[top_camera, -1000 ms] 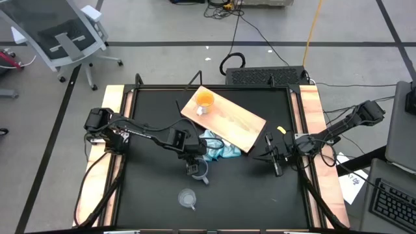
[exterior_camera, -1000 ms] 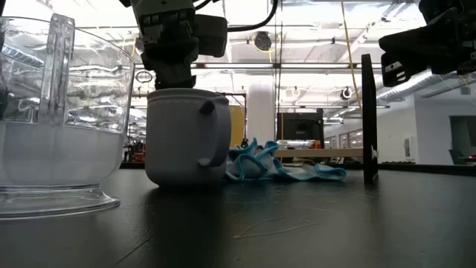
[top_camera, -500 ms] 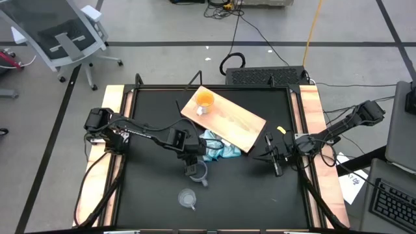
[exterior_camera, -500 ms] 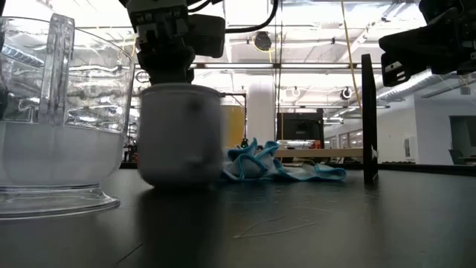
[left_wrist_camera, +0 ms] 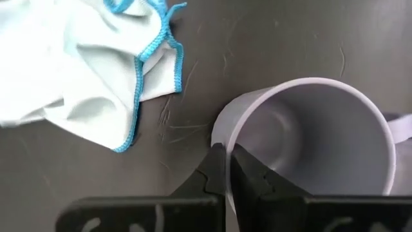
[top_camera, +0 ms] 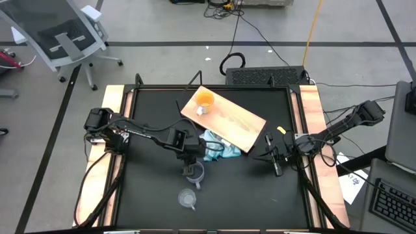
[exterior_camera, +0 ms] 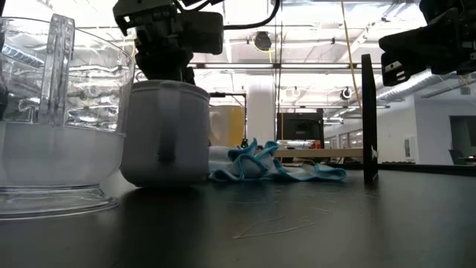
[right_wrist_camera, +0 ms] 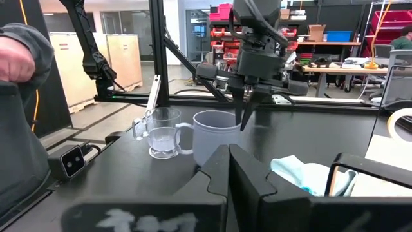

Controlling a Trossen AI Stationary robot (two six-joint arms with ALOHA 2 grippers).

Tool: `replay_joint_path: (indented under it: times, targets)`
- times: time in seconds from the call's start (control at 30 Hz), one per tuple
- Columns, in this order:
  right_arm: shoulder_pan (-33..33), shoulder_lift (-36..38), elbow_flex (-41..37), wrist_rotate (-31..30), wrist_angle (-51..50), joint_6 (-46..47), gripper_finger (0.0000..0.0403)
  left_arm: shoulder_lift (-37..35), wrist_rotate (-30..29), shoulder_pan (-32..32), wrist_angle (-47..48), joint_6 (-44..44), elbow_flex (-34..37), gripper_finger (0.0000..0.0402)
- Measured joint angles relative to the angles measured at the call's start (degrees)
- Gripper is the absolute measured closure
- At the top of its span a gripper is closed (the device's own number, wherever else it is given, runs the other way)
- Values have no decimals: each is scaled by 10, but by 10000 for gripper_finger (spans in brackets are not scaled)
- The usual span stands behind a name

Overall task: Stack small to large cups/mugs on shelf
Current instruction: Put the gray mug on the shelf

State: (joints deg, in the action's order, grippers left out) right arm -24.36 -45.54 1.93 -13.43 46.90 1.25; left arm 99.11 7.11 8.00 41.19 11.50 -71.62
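The grey-blue mug (top_camera: pixel 195 173) stands upright on the black table near its middle, and my left gripper (top_camera: pixel 190 165) is shut on its rim. Just nearer the front edge stands the clear cup (top_camera: pixel 188 198). The orange mug (top_camera: pixel 204 100) stands on the far left corner of the light-wood shelf (top_camera: pixel 234 123), which lies flat at the back. My right gripper (top_camera: pixel 277 164) waits shut at the table's right, touching nothing. My left gripper pinches the mug's wall at the rim (left_wrist_camera: pixel 221 143), on the side away from the handle (left_wrist_camera: pixel 402 125). One finger (left_wrist_camera: pixel 250 177) is inside the mug, the other outside. The fingers come steeply from above. The mug's base rests on the table.
A light blue cloth (top_camera: pixel 218 148) lies crumpled between the grey-blue mug and the shelf's near edge. Raised rails run along the table's left and right sides. Bare black tabletop lies at the near right.
My left gripper has shut on the grey-blue mug's rim and rolled a little. The mug has slid slightly along the table and turned about: in the low view its handle pointed sideways before and now faces the near edge.
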Motion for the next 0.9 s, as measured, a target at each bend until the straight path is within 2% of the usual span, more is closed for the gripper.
replay_joint_path:
  times: [0.23,0.37,0.5,0.77,0.9]
  targets:
    - [0,0,0,0,0,0,403,-5,-1,-1,23,-97,-4,398]
    - [0,0,0,0,0,2,403,-7,-38,-2,69,-127,-38,398]
    - [0,0,0,0,0,2,403,-8,-51,-2,97,-140,-79,398]
    - [0,0,0,0,0,2,403,-8,-39,8,101,-200,-123,398]
    - [0,0,0,0,0,6,403,-8,-6,3,120,-252,-133,398]
